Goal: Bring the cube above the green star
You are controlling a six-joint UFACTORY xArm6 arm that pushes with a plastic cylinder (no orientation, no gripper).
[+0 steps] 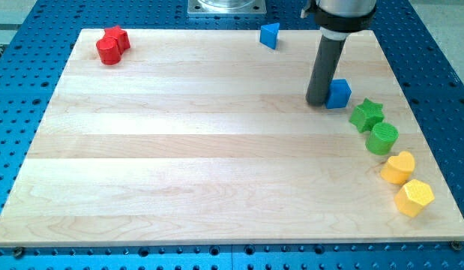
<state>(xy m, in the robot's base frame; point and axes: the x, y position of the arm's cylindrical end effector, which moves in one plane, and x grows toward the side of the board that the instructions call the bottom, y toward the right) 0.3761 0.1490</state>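
Nearest camera: yellow hexagon (414, 198), yellow heart (398, 167) just above it.
Jaws: none, plain rod; my tip (317, 101) touches blue cube (339, 94) on its left.
Cube: up-left of green star (366, 114), close.
Risk: pushing too low clips the star into green cylinder (382, 139).
Room: worktop (179, 150) right edge near; open toward the view's left.

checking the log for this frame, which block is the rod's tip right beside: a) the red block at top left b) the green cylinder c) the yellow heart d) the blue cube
d: my tip stands just to the view's left of the blue cube, apparently against it, with the green star below and to the cube's right.
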